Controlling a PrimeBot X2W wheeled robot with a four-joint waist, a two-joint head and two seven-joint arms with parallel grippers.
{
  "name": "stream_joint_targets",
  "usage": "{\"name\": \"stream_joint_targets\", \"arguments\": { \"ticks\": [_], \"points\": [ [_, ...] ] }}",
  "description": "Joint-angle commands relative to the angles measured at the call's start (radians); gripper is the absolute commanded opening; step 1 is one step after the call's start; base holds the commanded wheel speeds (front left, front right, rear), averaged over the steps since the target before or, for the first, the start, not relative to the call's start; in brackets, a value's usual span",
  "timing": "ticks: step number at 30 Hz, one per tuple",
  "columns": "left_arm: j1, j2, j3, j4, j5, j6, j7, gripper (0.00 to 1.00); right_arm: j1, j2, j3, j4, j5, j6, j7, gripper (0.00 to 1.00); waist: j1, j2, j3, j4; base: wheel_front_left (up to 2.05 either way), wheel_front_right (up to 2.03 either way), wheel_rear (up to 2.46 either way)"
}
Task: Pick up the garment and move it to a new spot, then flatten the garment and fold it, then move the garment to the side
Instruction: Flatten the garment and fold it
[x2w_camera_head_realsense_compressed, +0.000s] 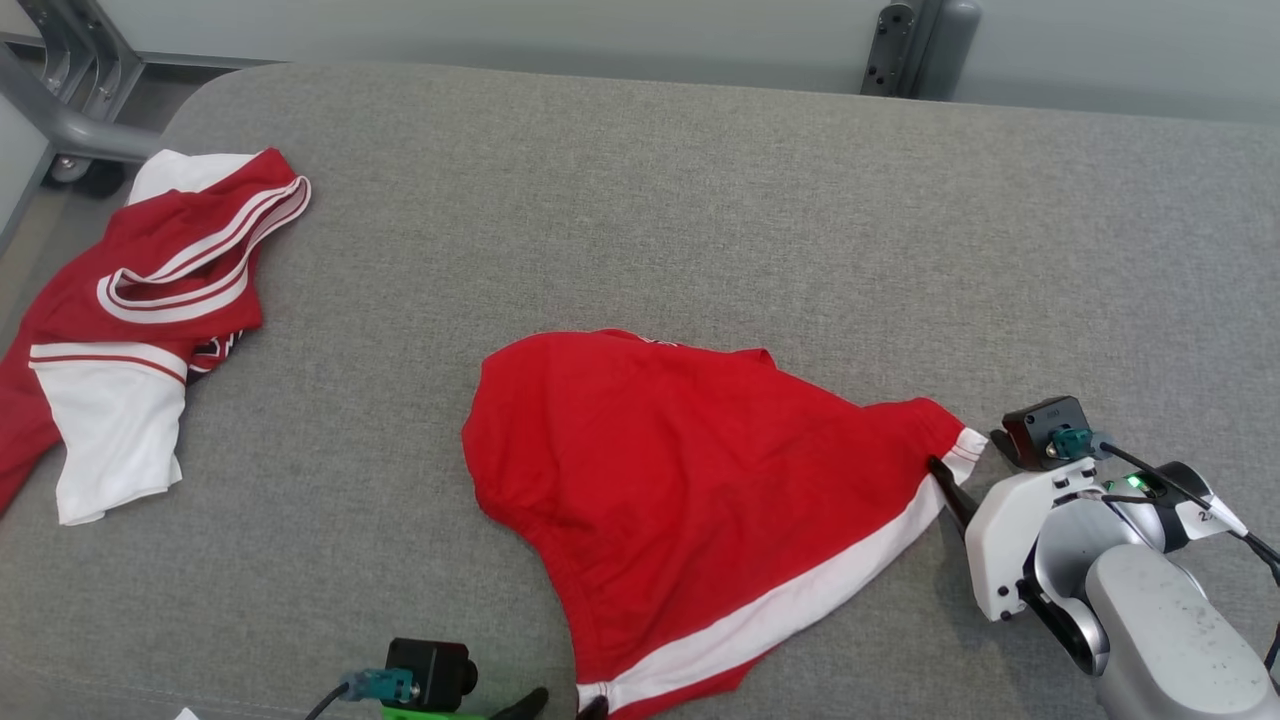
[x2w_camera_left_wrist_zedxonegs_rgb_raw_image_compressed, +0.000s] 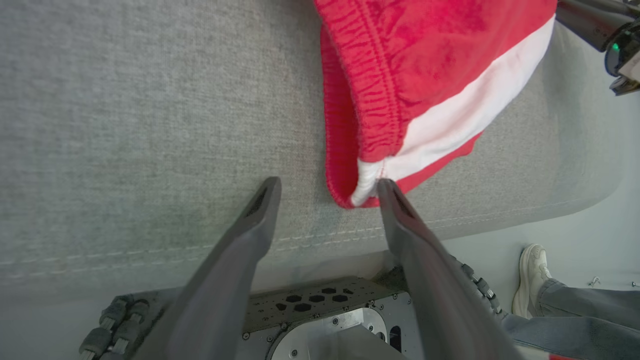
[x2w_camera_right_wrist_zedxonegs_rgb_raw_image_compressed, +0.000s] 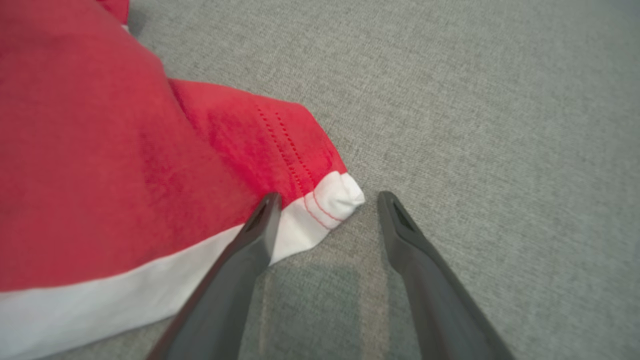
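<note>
The garment (x2w_camera_head_realsense_compressed: 690, 490) is a pair of red shorts with a white side stripe, lying spread on the grey padded table (x2w_camera_head_realsense_compressed: 700, 200). My left gripper (x2w_camera_head_realsense_compressed: 563, 705) is at the near edge, open, with the waistband corner (x2w_camera_left_wrist_zedxonegs_rgb_raw_image_compressed: 362, 187) between its fingers (x2w_camera_left_wrist_zedxonegs_rgb_raw_image_compressed: 327, 187). Its right fingertip touches that corner. My right gripper (x2w_camera_head_realsense_compressed: 955, 478) stands open at the shorts' right end. In the right wrist view the white hem corner (x2w_camera_right_wrist_zedxonegs_rgb_raw_image_compressed: 335, 200) lies between the open fingers (x2w_camera_right_wrist_zedxonegs_rgb_raw_image_compressed: 328, 200), and the left finger rests over the white stripe. Neither gripper has closed on the cloth (x2w_camera_right_wrist_zedxonegs_rgb_raw_image_compressed: 100, 175).
A second red and white garment (x2w_camera_head_realsense_compressed: 140, 320) lies crumpled at the table's far left. A grey metal frame (x2w_camera_head_realsense_compressed: 70, 110) stands beyond that corner. A person's shoe (x2w_camera_left_wrist_zedxonegs_rgb_raw_image_compressed: 532, 280) and jeans leg are on the floor below the table's near edge.
</note>
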Motion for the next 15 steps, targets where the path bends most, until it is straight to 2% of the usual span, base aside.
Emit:
{"name": "stream_joint_targets", "arguments": {
  "ticks": [1, 6, 7, 9, 10, 11, 12, 13, 15],
  "points": [
    [-0.018, -0.005, -0.005, 0.009, -0.007, -0.003, -0.012, 1.0, 0.014, -0.001, 0.007, 0.02, 0.004, -0.002, 0.012, 1.0, 0.0, 0.0, 0.0, -0.001, 0.0, 0.0, 0.0],
    [-0.035, -0.008, -0.031, 0.024, -0.026, -0.005, -0.035, 1.0, 0.02, -0.004, 0.015, 0.019, 0.01, -0.002, 0.024, 1.0, 0.0, 0.0, 0.002, -0.002, 0.0, 0.0, 0.0],
    [-0.038, -0.007, -0.036, 0.027, -0.029, -0.005, -0.039, 0.93, 0.023, -0.005, 0.017, 0.018, 0.013, -0.002, 0.026, 1.0, 0.0, 0.0, 0.001, -0.002, 0.0, 0.0, 0.0],
    [-0.04, -0.002, -0.044, 0.033, -0.033, -0.005, -0.046, 0.46, 0.03, -0.005, 0.028, 0.018, 0.02, -0.002, 0.033, 1.0, 0.0, 0.0, -0.002, -0.002, 0.0, 0.0, 0.0],
    [-0.043, 0.0, -0.045, 0.036, -0.032, -0.005, -0.056, 0.21, 0.032, -0.007, 0.036, 0.015, 0.026, -0.001, 0.032, 0.73, 0.0, 0.0, -0.003, -0.002, 0.0, 0.0, 0.0],
    [-0.046, 0.001, -0.046, 0.039, -0.028, -0.005, -0.063, 0.2, 0.034, -0.008, 0.044, 0.011, 0.031, -0.001, 0.031, 0.36, 0.0, 0.0, -0.004, -0.003, 0.0, 0.0, 0.0],
    [-0.048, 0.001, -0.048, 0.042, -0.028, -0.005, -0.07, 0.0, 0.033, -0.01, 0.05, 0.007, 0.037, -0.001, 0.027, 0.18, 0.0, 0.0, -0.004, -0.003, 0.0, 0.0, 0.0],
    [-0.049, 0.002, -0.05, 0.044, -0.029, -0.005, -0.074, 0.0, 0.03, -0.012, 0.052, 0.002, 0.041, -0.001, 0.016, 0.0, 0.0, 0.0, -0.006, -0.003, 0.0, 0.0, 0.0],
    [-0.05, 0.008, -0.053, 0.043, -0.032, -0.006, -0.081, 0.0, 0.029, -0.015, 0.052, 0.001, 0.047, -0.001, 0.007, 0.0, 0.0, 0.0, -0.013, -0.004, 0.0, 0.0, 0.0]
  ]
}}
